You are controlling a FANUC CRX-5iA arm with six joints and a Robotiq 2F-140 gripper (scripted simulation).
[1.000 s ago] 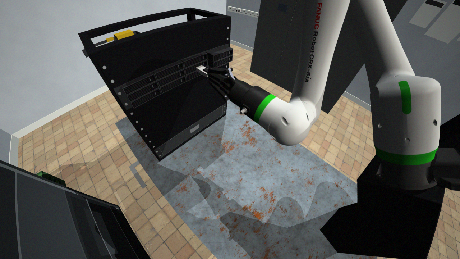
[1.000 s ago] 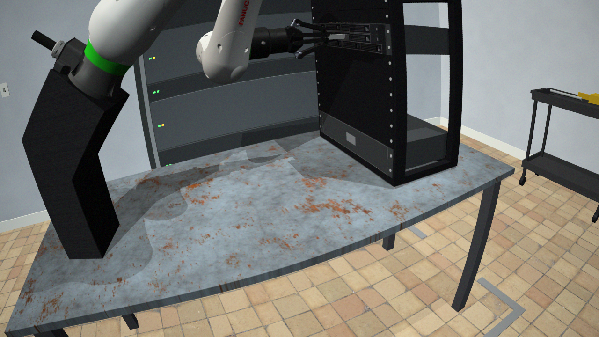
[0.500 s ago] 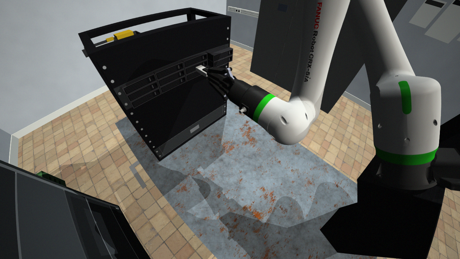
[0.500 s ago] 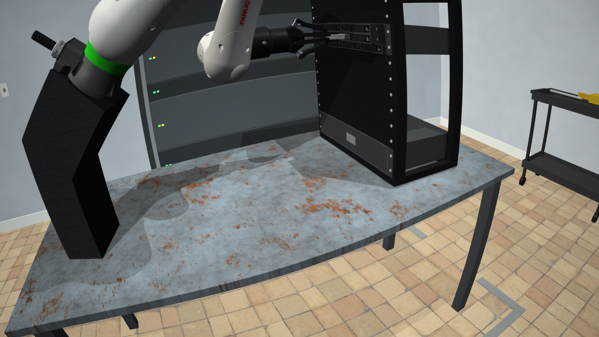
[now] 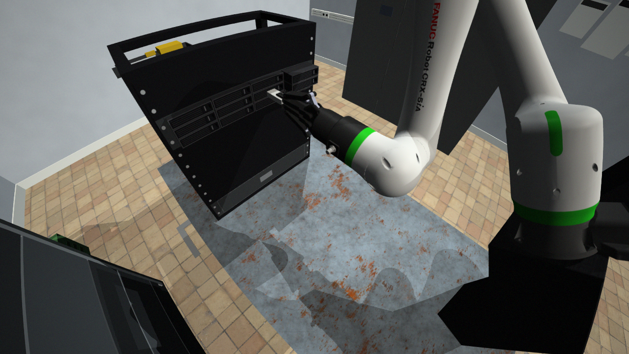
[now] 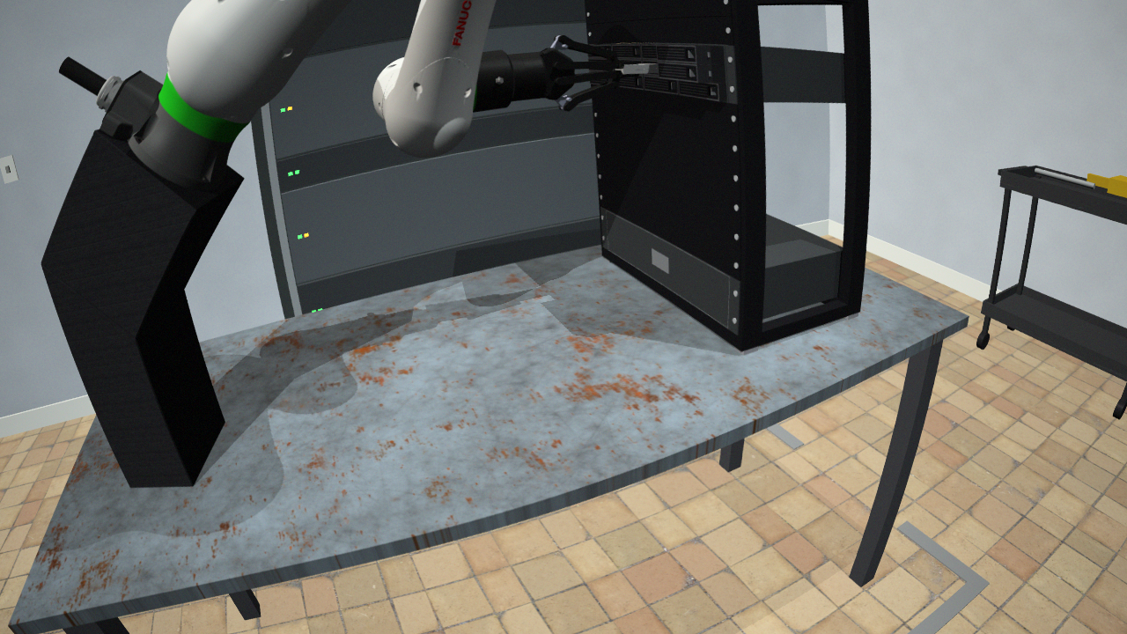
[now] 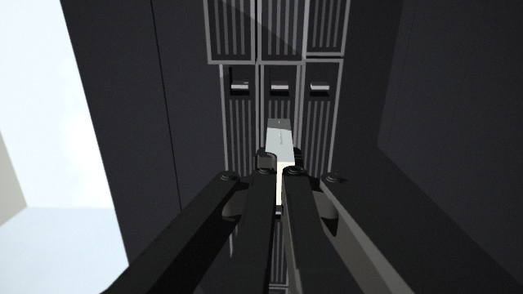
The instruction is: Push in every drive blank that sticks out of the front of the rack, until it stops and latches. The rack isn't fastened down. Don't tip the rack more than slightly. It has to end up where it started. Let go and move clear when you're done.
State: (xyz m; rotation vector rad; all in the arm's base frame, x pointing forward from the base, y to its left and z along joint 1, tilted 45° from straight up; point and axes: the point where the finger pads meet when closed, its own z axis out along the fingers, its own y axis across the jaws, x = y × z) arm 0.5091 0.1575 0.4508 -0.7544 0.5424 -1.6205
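The black rack (image 5: 228, 118) stands on the rusty metal table, also in the exterior view (image 6: 709, 173). A row of drive blanks (image 5: 224, 107) runs across its upper front. Two blanks at the right end (image 5: 301, 76) stick out of the front, one above the other. My gripper (image 5: 273, 93) is shut and empty. Its light fingertip pads are at the face of a blank just left of and below the protruding ones. It also shows in the exterior view (image 6: 639, 69). In the wrist view the shut tip (image 7: 279, 139) lies over the middle of three slatted blanks.
A grey server cabinet (image 6: 425, 188) stands behind the table. A black cart (image 6: 1056, 260) with a yellow tool is at the far right. My black base pedestal (image 6: 134, 315) takes up the table's left end. The rack stands near the table's far right edge.
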